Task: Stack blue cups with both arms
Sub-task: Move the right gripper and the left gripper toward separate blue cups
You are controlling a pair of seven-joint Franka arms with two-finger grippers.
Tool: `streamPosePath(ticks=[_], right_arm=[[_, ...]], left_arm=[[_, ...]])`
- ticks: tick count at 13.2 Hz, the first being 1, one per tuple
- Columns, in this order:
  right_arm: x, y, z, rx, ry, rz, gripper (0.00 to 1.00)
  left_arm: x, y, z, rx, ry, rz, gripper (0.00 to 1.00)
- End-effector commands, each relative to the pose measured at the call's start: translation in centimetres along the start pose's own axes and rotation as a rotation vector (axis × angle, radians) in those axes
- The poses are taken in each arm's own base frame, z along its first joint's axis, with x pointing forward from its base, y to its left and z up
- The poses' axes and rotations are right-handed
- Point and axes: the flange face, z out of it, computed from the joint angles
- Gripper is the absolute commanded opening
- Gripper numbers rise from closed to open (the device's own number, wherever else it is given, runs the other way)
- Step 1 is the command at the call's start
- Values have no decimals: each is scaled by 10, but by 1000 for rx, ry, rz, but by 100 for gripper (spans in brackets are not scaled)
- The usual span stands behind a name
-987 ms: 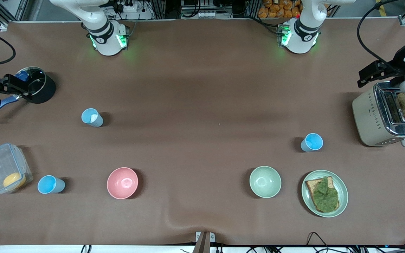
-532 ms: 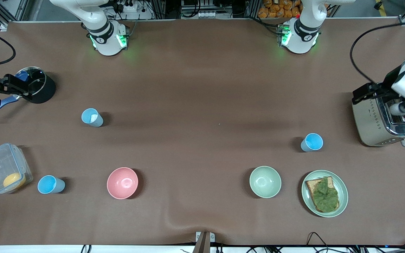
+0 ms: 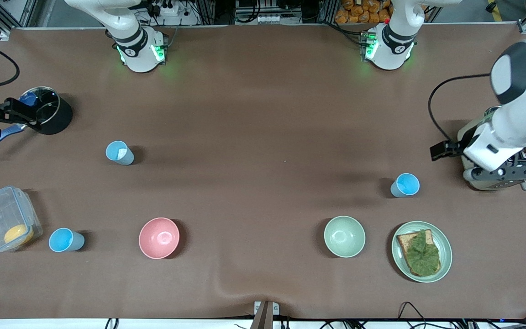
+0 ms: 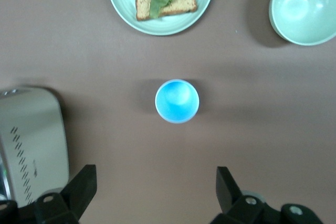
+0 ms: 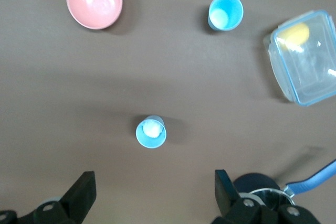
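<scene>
Three blue cups stand upright and apart on the brown table. A pale blue cup (image 3: pixel 119 152) is toward the right arm's end, and also shows in the right wrist view (image 5: pixel 151 132). A sky blue cup (image 3: pixel 65 240) stands nearer the front camera, beside the clear container. Another sky blue cup (image 3: pixel 405 185) stands toward the left arm's end, beside the toaster. My left gripper (image 4: pixel 156 195) is open and empty, up in the air, with that cup (image 4: pixel 177 100) ahead of it. My right gripper (image 5: pixel 152 198) is open and empty, high beside the black pot.
A toaster (image 3: pixel 500 173) sits under the left arm (image 3: pixel 509 123). A plate with toast and lettuce (image 3: pixel 422 251), a pale green bowl (image 3: pixel 344 236) and a pink bowl (image 3: pixel 159 237) stand nearer the front camera. A clear lidded container (image 3: pixel 5 218) and a black pot (image 3: pixel 55 114) are at the right arm's end.
The left arm has swung from over the toaster's top toward the sky blue cup, and now covers much of the toaster. The right arm and all cups have not moved.
</scene>
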Motion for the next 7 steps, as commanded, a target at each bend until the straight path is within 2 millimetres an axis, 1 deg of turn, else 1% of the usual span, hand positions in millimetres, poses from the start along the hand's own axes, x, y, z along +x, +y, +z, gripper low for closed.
streamPosePath(ticks=[1, 2, 3, 4, 5, 6, 7], right_arm=[[18, 6, 37, 24, -85, -11, 100], [20, 10, 45, 36, -98, -6, 100], [16, 23, 55, 51, -117, -33, 100], [12, 28, 70, 67, -141, -70, 100], [9, 29, 89, 76, -159, -71, 100], [6, 29, 107, 75, -152, -70, 100], [0, 27, 119, 69, -125, -71, 100]], left_arm=[[-5, -4, 42, 16, 41, -15, 100], [-3, -3, 59, 17, 40, -13, 100], [0, 1, 71, 20, 30, -15, 100], [3, 4, 82, 17, 24, -17, 100], [7, 4, 92, 17, 30, -31, 100], [11, 4, 109, 21, 23, -34, 100], [16, 1, 126, 23, 29, -39, 100]])
